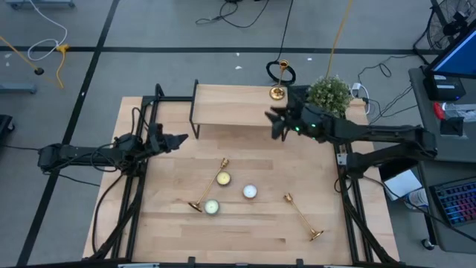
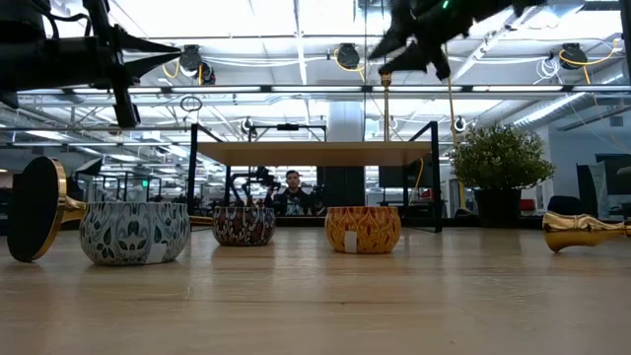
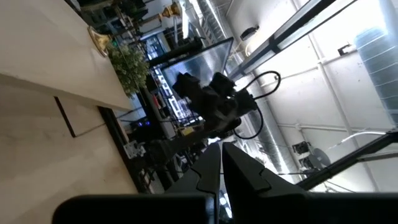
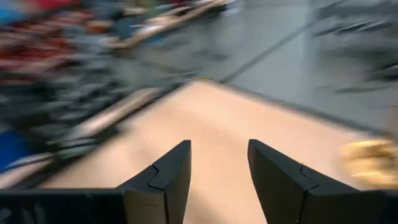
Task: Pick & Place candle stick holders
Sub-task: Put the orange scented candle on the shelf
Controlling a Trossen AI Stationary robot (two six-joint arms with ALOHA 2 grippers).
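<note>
One candle stick holder (image 1: 278,80) stands upright on the raised shelf (image 1: 230,104) at twelve o'clock. The right claw (image 1: 277,123) hangs released just beside it, empty. Two holders (image 1: 209,189) (image 1: 302,217) lie on the bench (image 1: 171,223) toward six o'clock. For the next pick, descend across a stem, clear of the tealights (image 1: 250,192). The left claw (image 1: 177,140) waits clenched at nine o'clock.

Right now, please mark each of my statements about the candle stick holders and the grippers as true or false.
1. One candle stick holder stands upright on the raised shelf. True.
2. Three candle stick holders lie on the table. False: two lie there, one beside the tealights, one nearer the right arm.
3. The right gripper holds a holder. False: its jaws are open and empty.
4. The left gripper is shut. True.
</note>
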